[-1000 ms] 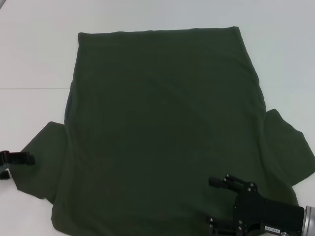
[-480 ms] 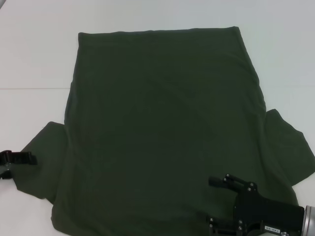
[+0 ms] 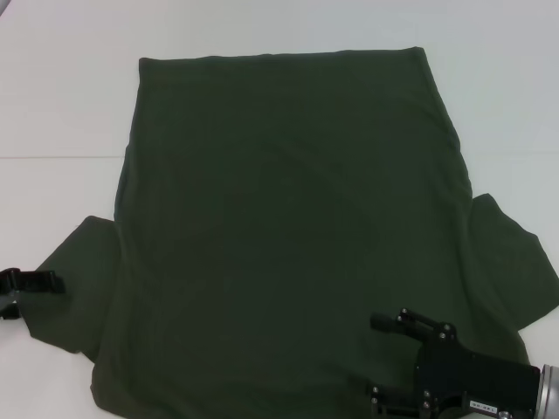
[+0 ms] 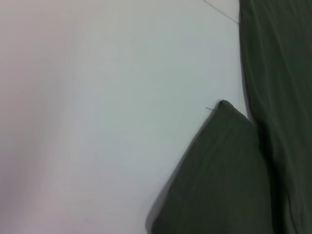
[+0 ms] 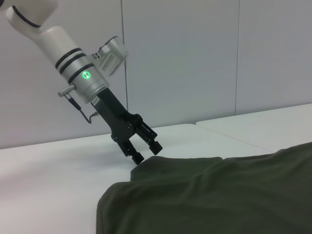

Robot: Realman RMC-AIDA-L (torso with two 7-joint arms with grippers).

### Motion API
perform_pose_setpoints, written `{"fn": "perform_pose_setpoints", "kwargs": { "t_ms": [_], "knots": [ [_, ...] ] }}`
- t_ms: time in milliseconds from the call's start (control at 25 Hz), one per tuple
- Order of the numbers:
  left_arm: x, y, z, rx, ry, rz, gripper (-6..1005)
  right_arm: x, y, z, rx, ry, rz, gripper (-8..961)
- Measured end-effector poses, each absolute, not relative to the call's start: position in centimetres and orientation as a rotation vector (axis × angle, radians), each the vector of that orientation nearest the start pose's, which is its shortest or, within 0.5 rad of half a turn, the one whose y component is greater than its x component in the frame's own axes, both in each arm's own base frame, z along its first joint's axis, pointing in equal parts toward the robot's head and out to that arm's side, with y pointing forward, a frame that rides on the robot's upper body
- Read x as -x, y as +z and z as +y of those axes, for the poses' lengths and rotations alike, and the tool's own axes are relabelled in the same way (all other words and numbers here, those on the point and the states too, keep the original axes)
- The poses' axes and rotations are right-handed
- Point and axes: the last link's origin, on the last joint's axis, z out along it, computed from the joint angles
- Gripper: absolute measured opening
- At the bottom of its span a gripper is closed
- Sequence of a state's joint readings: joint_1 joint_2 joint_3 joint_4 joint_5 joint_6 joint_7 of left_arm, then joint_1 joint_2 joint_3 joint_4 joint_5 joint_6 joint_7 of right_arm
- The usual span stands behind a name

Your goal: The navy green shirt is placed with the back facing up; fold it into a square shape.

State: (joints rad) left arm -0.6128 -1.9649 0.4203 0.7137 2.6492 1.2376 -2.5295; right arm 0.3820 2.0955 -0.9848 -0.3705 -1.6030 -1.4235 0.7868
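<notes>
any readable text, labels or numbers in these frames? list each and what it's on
None readable.
Right gripper: small white label strip on its black body in the head view, too small to read.
Navy green shirt: plain back up, no lettering visible.
Left gripper: a green indicator light on the wrist above it, no text.

Navy green shirt (image 3: 288,236): plain dark olive green, unpatterned, on a white tabletop (image 3: 61,105). Left gripper (image 5: 145,150) and right gripper (image 3: 377,358): black; the left arm (image 5: 58,48) is white with black bands and a green light. Background wall (image 5: 195,58): pale grey panels.
</notes>
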Motion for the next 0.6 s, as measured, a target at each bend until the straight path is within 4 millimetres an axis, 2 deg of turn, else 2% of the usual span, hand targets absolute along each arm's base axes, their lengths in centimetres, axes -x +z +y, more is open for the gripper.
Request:
{"fn": "perform_pose_setpoints", "kwargs": {
  "t_ms": [600],
  "knots": [
    [35.69,7.31,36.72,1.765,-0.219,-1.865,855,-29.12,-6.1,27.33,2.626,0.768,0.315,916]
  ]
}}
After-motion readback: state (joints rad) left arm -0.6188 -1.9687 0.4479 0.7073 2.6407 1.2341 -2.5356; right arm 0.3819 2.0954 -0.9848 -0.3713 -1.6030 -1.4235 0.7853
